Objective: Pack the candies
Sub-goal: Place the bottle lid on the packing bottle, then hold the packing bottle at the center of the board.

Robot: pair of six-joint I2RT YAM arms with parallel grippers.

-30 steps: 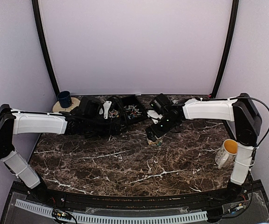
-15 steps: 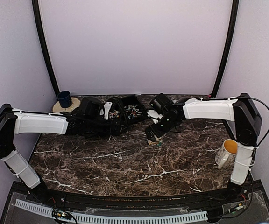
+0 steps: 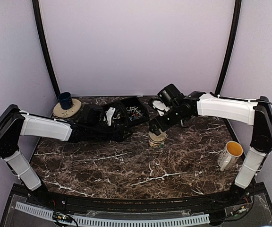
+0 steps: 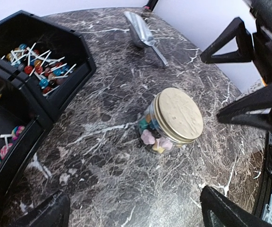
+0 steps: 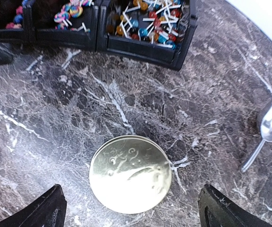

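Centre of the top view: lidded jar [image 3: 157,139] on the table [image 3: 126,170], candies [image 4: 151,137] inside it, my right gripper [image 5: 133,210] above it. Behind it, toward upper left: compartment bins [image 3: 135,112] holding lollipops [image 4: 37,66], with a scoop [image 4: 145,30] lying right of the bins. Right edge: mug [image 3: 229,155]; far upper left: cup [image 3: 65,100] on a disc [image 3: 56,109].

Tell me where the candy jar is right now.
In the top view the jar stands lidded near the middle of the table, just in front of the black lollipop trays, with the metal scoop lying close by.
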